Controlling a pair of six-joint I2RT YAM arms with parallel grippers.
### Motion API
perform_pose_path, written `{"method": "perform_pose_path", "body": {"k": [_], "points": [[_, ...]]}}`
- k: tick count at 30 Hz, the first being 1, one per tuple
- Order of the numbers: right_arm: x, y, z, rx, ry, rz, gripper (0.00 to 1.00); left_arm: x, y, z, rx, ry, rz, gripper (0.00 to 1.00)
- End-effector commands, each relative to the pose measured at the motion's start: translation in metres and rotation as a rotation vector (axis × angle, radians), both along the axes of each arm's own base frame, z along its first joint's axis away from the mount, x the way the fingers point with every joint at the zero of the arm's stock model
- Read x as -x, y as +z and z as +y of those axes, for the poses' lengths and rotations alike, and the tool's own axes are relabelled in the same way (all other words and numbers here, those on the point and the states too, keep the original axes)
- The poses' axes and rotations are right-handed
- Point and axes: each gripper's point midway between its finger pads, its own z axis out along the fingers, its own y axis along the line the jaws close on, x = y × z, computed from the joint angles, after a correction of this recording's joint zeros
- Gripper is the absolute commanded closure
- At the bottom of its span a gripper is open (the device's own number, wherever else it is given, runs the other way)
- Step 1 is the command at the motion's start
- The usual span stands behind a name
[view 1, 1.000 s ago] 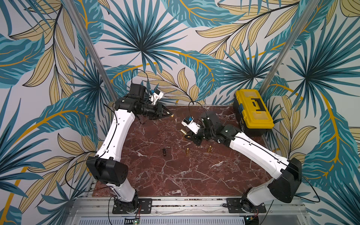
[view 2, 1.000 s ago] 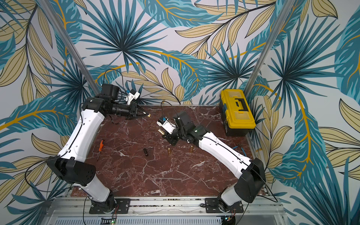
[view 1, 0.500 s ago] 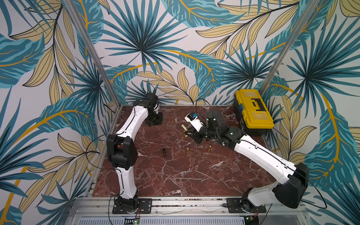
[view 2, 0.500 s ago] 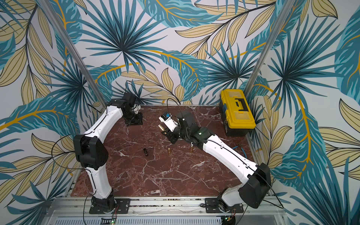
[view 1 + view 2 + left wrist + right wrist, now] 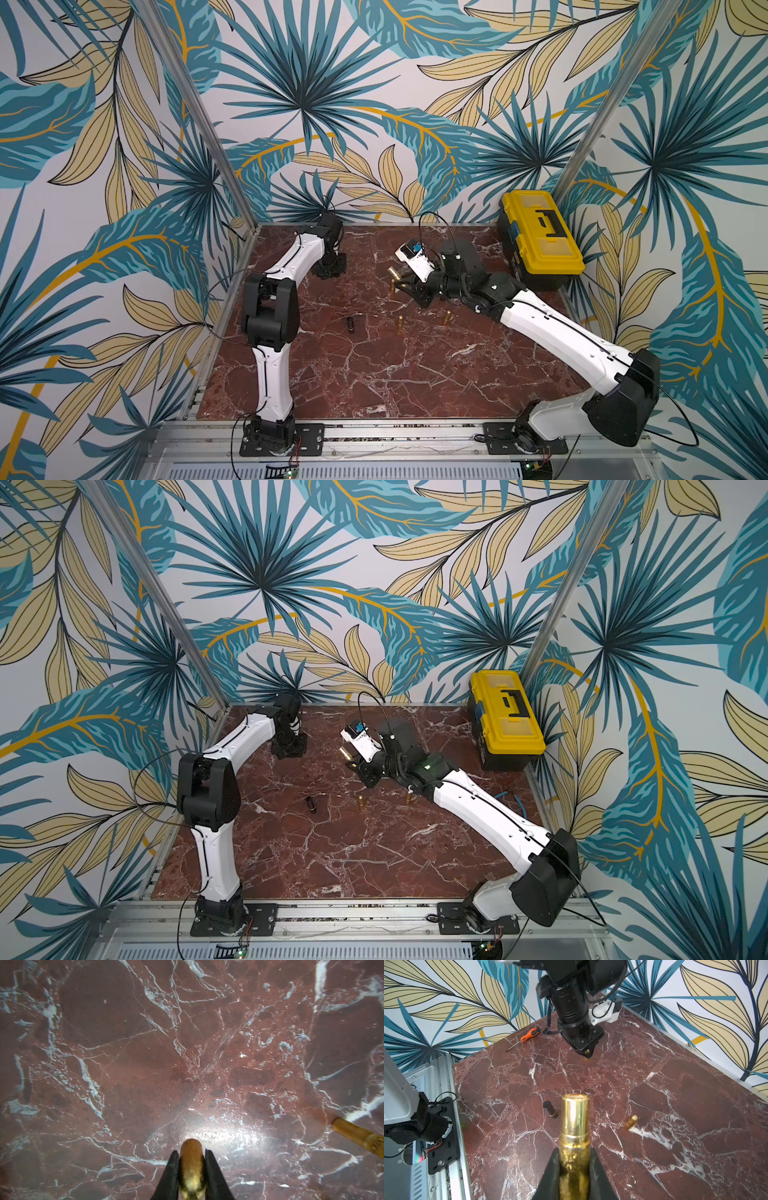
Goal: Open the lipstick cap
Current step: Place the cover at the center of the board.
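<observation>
Swung down since a second ago, the left gripper (image 5: 191, 1151) is aimed at the marble table (image 5: 124, 1064), jaws clamped on the gold cap (image 5: 190, 1145). The lipstick tube (image 5: 575, 1113), uncapped, is pinched by the right gripper (image 5: 574, 1150) above mid-table. Cap's near end is blurred. Left gripper's tips are hidden in both top views. One gold cylinder (image 5: 359, 1136) is cut off by the frame edge.

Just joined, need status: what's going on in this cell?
The right end effector is shut on the gold lipstick body, held above the marble table. The left end effector is shut on what looks like its rounded gold cap, low over the table near the back wall. So the cap looks already off. A black lipstick stands on the table.
</observation>
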Motion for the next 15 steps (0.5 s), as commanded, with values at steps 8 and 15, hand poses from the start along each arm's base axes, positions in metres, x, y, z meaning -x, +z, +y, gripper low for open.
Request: {"method": "perform_pose_path", "body": {"k": [8,15], "points": [[-0.001,-0.005,0.0,0.005,-0.012,0.008,1.0,-0.006,-0.031,0.011,-0.049,0.019,-0.003,1.0],[-0.001,-0.006,0.0,0.01,-0.016,0.007,1.0,-0.004,-0.045,0.012,-0.049,0.017,0.025,1.0]]}}
